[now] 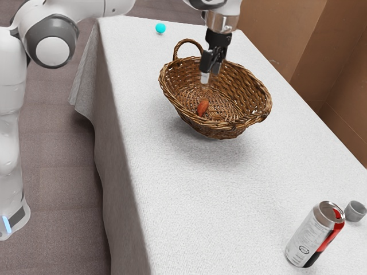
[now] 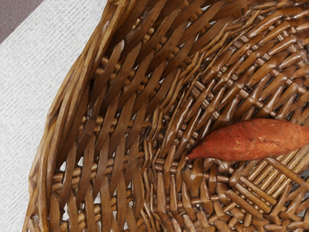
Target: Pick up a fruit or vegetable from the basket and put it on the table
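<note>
Basket (image 1: 219, 132), upper centre of the exterior view: brown, crisscross woven pattern, lighter tan highlights. Root vegetable (image 1: 202, 107): orange-red with pale flecks. Cloth (image 1: 241, 189): white, fine ribbed pattern. Ball (image 1: 160, 28), upper left of centre: solid cyan. Can (image 1: 312, 235), lower right: silver and white, red and black areas, dark print. Cup (image 1: 356, 213), right edge: grey. Arm (image 1: 11, 86), left edge: white, grey joint trim. Gripper (image 1: 206, 77): mainly black. Floor (image 1: 51, 143): muted grey-brown. Wall (image 1: 327, 51), upper right: brown.
</note>
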You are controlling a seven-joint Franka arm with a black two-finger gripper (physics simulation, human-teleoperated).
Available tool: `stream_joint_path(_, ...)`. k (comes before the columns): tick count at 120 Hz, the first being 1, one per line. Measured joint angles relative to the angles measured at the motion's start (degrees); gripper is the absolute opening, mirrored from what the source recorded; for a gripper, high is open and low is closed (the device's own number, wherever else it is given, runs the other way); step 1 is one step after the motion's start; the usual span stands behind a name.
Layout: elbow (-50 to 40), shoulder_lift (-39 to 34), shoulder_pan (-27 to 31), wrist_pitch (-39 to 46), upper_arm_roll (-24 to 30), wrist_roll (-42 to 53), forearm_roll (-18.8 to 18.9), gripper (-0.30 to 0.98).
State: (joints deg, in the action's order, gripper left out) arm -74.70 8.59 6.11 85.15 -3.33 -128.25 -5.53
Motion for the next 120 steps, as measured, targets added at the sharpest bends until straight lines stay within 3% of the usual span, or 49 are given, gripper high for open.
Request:
stream_joint_path(18, 0.0, -0.6, -0.2, -0.2, 0.2, 0.5, 0.0, 0.69)
stream_joint_path(29, -0.2, -3.4, -3.4, -0.9, 0.7, 4.9, 0.5, 0.69)
stream_joint_path(42, -0.4, -1.5, -8.6, -1.7, 0.4, 15.3, 5.0, 0.69)
stream_joint_path(58, -0.1, 0.4, -6.2, -1.0, -0.5, 32.6, 15.1, 0.69)
stream_joint_path(74, -0.6, 2.0, -2.1, 4.0, -4.5, 51.3, 19.7, 0.69)
stream_joint_path(93, -6.9, -2.5, -6.0, 10.5, -5.2, 70.9, 21.3, 0.69)
stream_joint_path(107, -17.0, -9.1, -7.2, 15.4, -4.5, 82.3, 21.1, 0.69)
stream_joint_path(120, -19.8, -10.5, -6.9, 19.1, -3.4, 90.9, 20.1, 0.69)
